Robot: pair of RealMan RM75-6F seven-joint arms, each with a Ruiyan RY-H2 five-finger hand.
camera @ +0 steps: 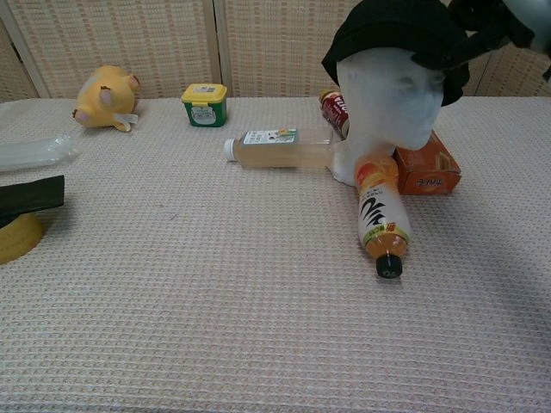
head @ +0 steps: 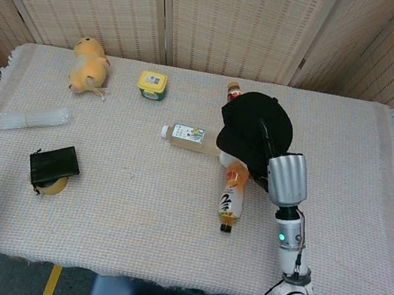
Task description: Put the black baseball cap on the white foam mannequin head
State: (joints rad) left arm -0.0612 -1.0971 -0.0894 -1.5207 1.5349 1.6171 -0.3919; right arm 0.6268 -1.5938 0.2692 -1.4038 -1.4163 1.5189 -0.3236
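Now I see the black baseball cap (camera: pixel 398 36) sitting on the white foam mannequin head (camera: pixel 389 103), at two o'clock on the table (head: pixel 133 205). My right hand (camera: pixel 491 21) touches its rim (grip unclear to me); the left hand is at the table's left edge.

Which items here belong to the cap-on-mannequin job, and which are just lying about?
Job: black baseball cap; white foam mannequin head; right hand.

Lying about: orange juice bottle; clear tea bottle; orange box; yellow plush toy; yellow-lidded green jar; black wallet.
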